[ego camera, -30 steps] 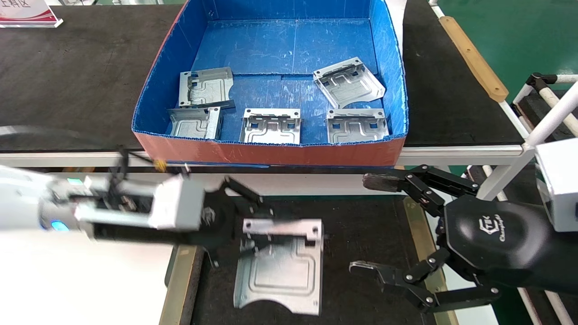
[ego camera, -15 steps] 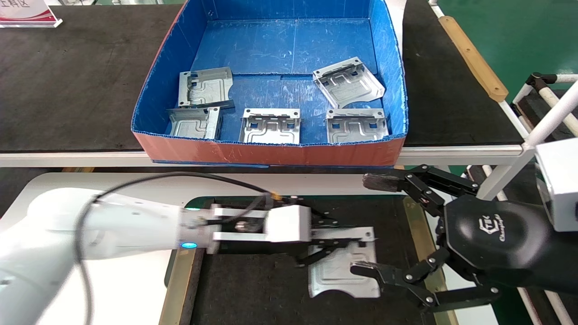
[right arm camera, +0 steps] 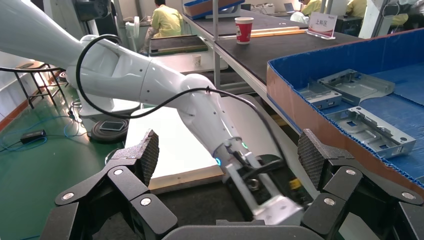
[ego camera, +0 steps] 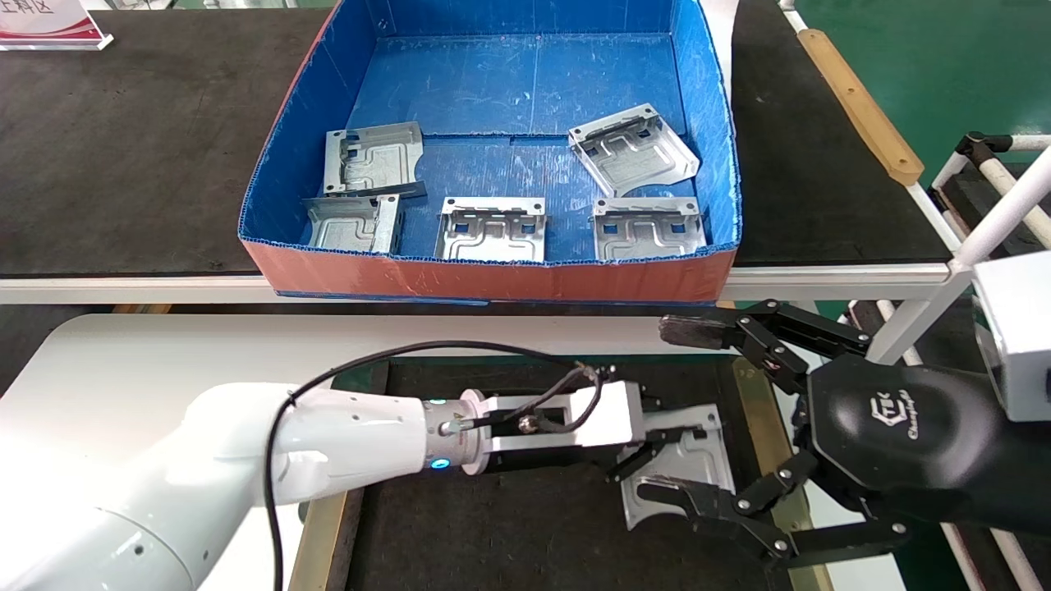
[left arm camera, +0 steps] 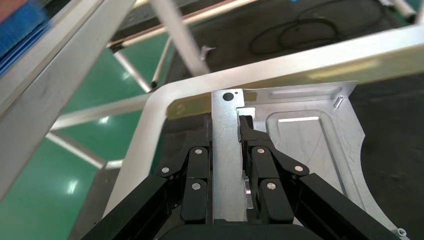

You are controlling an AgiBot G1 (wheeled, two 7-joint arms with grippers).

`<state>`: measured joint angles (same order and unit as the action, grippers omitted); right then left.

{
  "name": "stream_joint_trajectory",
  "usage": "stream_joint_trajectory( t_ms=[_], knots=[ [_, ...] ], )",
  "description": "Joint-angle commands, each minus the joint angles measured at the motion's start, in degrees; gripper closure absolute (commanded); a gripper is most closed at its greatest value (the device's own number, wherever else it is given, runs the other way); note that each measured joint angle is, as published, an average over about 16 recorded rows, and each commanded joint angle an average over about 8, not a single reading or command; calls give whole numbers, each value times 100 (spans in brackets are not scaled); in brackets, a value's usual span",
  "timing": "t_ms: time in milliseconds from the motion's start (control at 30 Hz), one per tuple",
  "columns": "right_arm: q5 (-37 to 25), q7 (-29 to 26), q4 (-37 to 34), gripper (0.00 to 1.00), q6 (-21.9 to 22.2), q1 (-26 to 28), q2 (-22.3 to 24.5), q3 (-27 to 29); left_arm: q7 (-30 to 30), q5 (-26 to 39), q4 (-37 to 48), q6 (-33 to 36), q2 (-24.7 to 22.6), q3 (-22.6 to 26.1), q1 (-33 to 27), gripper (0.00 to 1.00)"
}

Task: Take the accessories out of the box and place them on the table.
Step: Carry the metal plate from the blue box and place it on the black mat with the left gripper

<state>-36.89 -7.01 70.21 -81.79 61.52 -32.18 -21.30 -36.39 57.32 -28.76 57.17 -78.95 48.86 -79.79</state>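
Note:
My left gripper (ego camera: 649,450) is shut on the bent edge flange of one shiny metal accessory (ego camera: 686,464), held low over the right end of the black mat (ego camera: 493,525) on the white table (ego camera: 205,345). In the left wrist view the fingers (left arm camera: 260,160) clamp the flange on both sides, and the plate (left arm camera: 310,145) spreads out beside my left gripper (left arm camera: 227,125). My right gripper (ego camera: 663,410) hangs open above that spot, holding nothing; it also shows wide open in its own view (right arm camera: 230,152). Several more accessories (ego camera: 493,230) lie in the blue box (ego camera: 493,277).
The box stands on a dark-topped bench (ego camera: 123,148) behind the table. A tan strip (ego camera: 759,394) borders the mat's right side. A white tube frame (ego camera: 1010,197) stands at the right. A red paper cup (right arm camera: 243,29) sits far along the bench.
My left arm has swung rightward across the mat with the accessory in its grip, from the mat's left part to its right end below the right gripper's fingers. The right arm has not moved.

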Motion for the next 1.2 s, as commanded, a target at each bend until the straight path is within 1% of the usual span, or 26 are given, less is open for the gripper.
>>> stream_joint_trajectory(
  t_ms=[33, 233, 567, 767, 967, 1200],
  knots=[
    [0, 0, 0, 0, 0, 0, 0, 0, 146, -182, -127, -314, -12, 181, 65, 100],
    [1, 0, -1, 0, 1, -1, 1, 1, 300, -398, -194, -608, -30, 348, 103, 100],
    [1, 0, 0, 0, 1, -1, 0, 0, 214, -298, -173, -451, -6, 262, 83, 100],
    [1, 0, 0, 0, 1, -1, 0, 0, 215, -280, -254, -411, 100, 268, 104, 100],
    [1, 0, -1, 0, 1, -1, 1, 0, 205, -280, -444, -600, 144, 428, 179, 100],
    [1, 0, -1, 0, 1, -1, 1, 0, -98, -416, -553, -830, 69, 711, 200, 100]
  ],
)
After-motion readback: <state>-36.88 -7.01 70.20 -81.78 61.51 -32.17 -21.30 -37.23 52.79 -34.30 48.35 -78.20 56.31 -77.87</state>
